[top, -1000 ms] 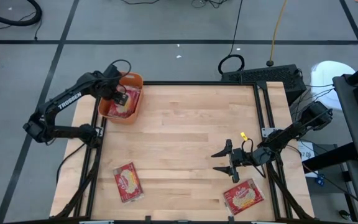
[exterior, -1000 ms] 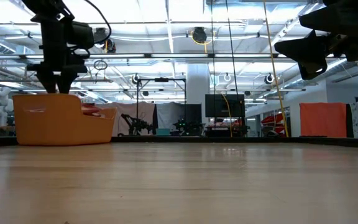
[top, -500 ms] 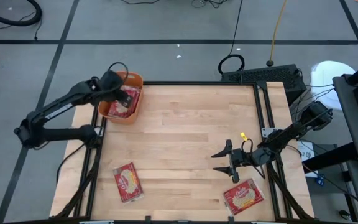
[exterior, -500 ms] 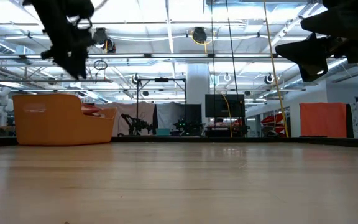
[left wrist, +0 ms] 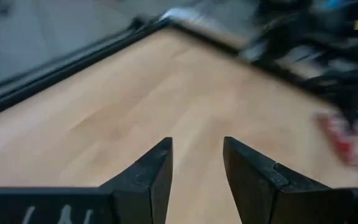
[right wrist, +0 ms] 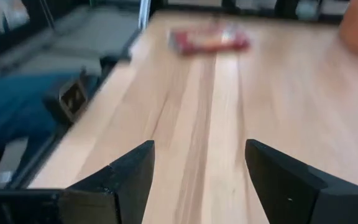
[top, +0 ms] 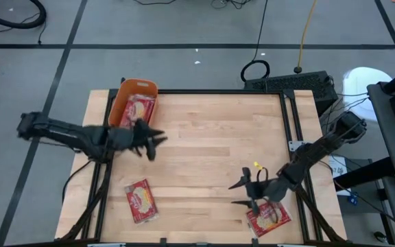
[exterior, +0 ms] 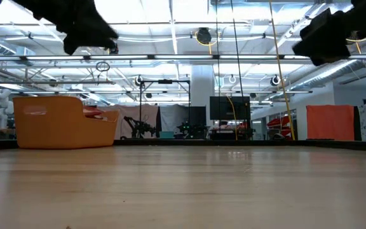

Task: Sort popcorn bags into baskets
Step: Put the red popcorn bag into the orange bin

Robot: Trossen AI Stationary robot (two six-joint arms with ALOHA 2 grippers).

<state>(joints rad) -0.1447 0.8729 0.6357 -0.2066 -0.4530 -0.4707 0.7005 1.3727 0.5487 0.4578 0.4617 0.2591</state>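
Because the flat red popcorn bag just under the partly open right end effector looks light and floppy, pinching one edge should work. The left end effector is empty, fingers partly apart.

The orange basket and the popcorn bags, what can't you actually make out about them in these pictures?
- Orange basket: how many bags it holds is unclear; the high view shows only the top one, and in the low view its wall hides them.
- Popcorn bag at the near right: partly covered by the right gripper.
- Popcorn bag in the right wrist view: blurred, print unreadable.
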